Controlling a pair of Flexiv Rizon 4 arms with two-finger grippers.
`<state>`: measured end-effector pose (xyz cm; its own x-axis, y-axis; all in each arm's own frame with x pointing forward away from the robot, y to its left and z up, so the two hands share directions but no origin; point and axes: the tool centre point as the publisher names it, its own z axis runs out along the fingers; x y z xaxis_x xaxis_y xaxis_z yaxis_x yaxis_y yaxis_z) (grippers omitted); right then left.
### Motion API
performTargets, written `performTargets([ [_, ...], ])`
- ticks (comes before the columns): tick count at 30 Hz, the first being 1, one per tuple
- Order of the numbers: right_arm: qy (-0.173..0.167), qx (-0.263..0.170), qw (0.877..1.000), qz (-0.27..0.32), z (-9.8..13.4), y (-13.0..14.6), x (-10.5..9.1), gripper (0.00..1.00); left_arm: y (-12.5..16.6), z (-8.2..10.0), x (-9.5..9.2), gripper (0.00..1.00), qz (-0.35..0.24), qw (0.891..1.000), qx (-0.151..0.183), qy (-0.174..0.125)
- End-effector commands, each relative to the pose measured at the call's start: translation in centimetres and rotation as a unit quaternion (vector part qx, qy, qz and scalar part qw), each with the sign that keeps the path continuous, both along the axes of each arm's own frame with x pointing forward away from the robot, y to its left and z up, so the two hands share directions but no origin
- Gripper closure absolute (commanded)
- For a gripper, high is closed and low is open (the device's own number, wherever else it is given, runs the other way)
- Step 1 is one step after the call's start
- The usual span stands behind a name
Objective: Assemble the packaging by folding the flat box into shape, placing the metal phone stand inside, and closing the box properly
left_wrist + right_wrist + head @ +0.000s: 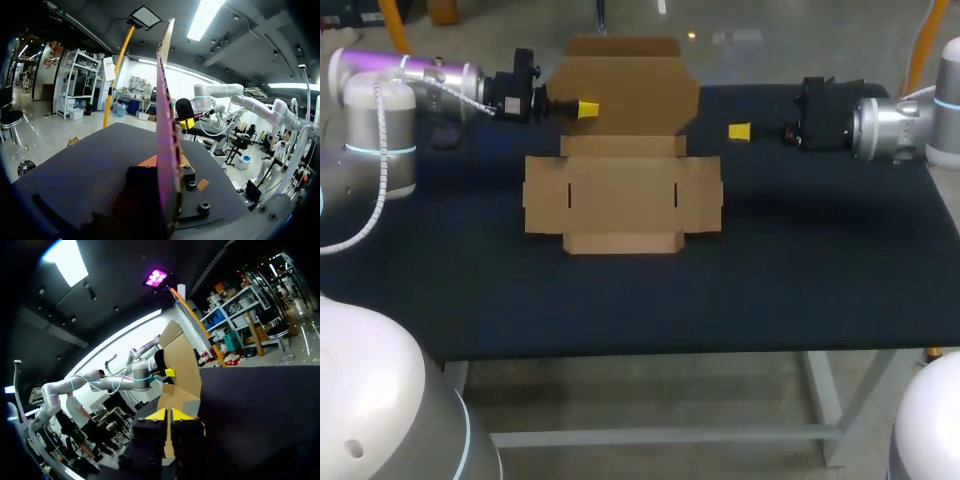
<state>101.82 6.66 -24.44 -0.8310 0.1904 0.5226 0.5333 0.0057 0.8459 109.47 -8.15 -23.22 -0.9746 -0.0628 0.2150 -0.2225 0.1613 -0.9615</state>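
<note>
A brown cardboard box [620, 195] lies unfolded in the middle of the black table [620, 300], its side flaps spread flat. Its large back lid panel [625, 90] stands tilted up. My left gripper [585, 108] is shut on that panel's left edge; in the left wrist view the panel [167, 150] rises edge-on from between the fingers and partly hides the tips. My right gripper [738, 131] hovers to the right of the box, apart from it, shut with nothing in it. In the right wrist view its yellow tips [168, 415] meet, and the box [182, 365] is ahead. No phone stand is clearly visible.
A small dark object [445, 135] rests on the table under my left arm; what it is cannot be told. Bare black tabletop stretches in front of the box and to both sides, up to the front edge [670, 352].
</note>
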Motion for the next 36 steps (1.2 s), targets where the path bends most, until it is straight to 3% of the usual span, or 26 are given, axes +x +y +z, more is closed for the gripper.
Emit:
performTargets([
  [1, -0.016, -0.061, 0.993, -0.096, 1.0, -0.6, -2.8, 1.00, -0.3, 0.2, 0.7, 1.00, -0.011, 1.000, 0.001, -0.005],
  [9, -0.074, -0.104, 0.985, -0.116, 1.2, -1.8, -5.6, 1.00, -0.9, 1.3, 1.0, 1.00, -0.017, 1.000, -0.008, -0.018],
  [29, -0.074, -0.100, 0.985, -0.122, 1.2, -2.0, -5.9, 1.00, -1.2, 1.6, 0.9, 1.00, -0.023, 1.000, 0.003, -0.018],
  [36, -0.133, -0.104, 0.980, -0.101, 2.3, -1.0, -7.4, 1.00, -2.1, 3.0, -1.3, 1.00, -0.008, 0.998, 0.004, -0.058],
])
